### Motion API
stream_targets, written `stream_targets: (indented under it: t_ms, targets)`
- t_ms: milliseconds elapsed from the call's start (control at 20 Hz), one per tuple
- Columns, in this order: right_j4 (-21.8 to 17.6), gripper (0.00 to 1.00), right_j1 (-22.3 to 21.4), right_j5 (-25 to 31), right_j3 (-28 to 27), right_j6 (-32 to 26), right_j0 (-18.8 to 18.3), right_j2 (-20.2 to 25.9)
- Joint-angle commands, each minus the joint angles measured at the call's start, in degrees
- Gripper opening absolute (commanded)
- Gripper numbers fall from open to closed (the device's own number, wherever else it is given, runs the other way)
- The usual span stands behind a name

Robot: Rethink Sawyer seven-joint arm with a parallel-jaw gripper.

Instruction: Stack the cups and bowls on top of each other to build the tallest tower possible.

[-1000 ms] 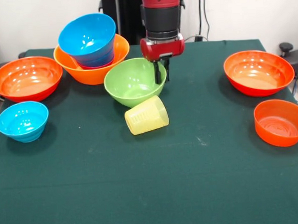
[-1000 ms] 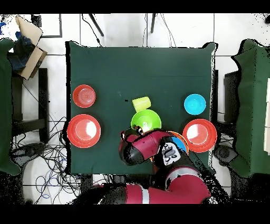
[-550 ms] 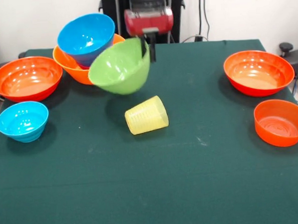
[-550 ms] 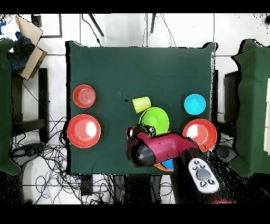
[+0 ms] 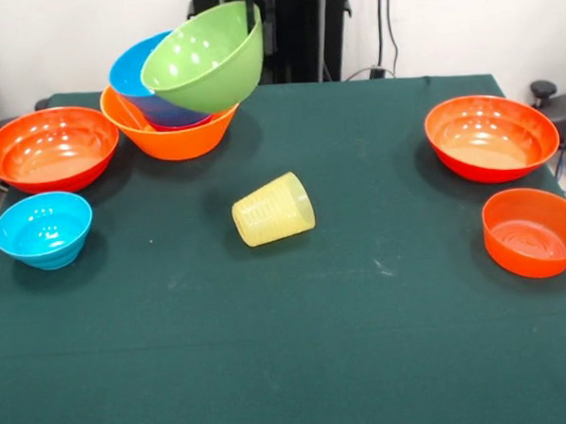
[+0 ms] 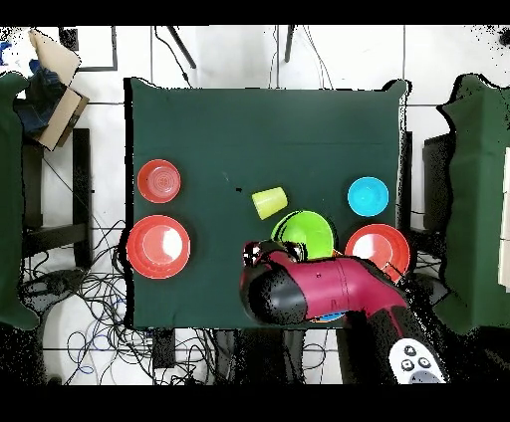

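Lime green bowl (image 5: 205, 56) hangs tilted in the air, gripper (image 5: 252, 6) fingers clamped on its rim at top edge, just above the tower (image 5: 172, 130) w/ blue bowl (image 5: 136, 79) nested in light-orange bowl. Pale-yellow tumbler (image 5: 272, 210) lies on its side mid-table, apart from the cyan bowl (image 5: 42, 229).

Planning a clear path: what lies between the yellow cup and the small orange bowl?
Only bare green cloth between cup and small orange bowl, front view.
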Motion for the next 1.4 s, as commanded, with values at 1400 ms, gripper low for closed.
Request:
stream_targets:
  t_ms: [1400]
  targets:
    - [-0.8,0.0,-4.3,6.9,12.1,-13.0,-15.9,26.1]
